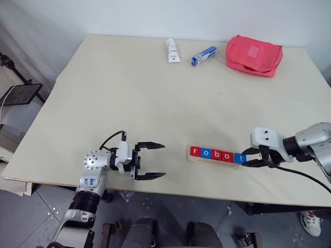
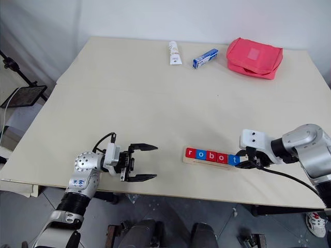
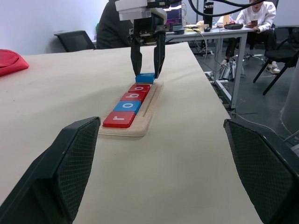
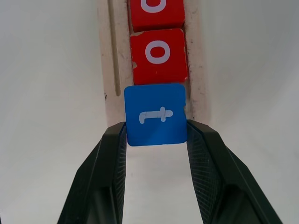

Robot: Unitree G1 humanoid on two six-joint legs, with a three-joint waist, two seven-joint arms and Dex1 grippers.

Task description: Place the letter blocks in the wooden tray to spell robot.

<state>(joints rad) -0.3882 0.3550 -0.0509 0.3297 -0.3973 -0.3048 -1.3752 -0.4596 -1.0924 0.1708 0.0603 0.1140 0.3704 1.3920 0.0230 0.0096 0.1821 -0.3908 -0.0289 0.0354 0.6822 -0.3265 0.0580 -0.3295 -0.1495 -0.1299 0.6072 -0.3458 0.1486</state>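
The wooden tray (image 1: 206, 161) lies near the table's front edge, right of centre. Along it sit the letter blocks: red r (image 1: 195, 151), blue o (image 1: 206, 153), red b (image 1: 217, 155) and red o (image 1: 228, 157). The blue t (image 4: 155, 114) is at the tray's right end, against the red o (image 4: 159, 55). My right gripper (image 1: 247, 158) is shut on the blue t, one finger pressed to each side. I cannot tell whether the t rests flat on the tray. My left gripper (image 1: 163, 160) stands open and empty left of the tray, pointing toward it.
At the table's far edge lie a white tube (image 1: 172, 50), a blue-and-white box (image 1: 204, 56) and a red pouch (image 1: 254, 55). A black stand (image 1: 20, 93) is off the table's left side. The table's front edge runs just below both grippers.
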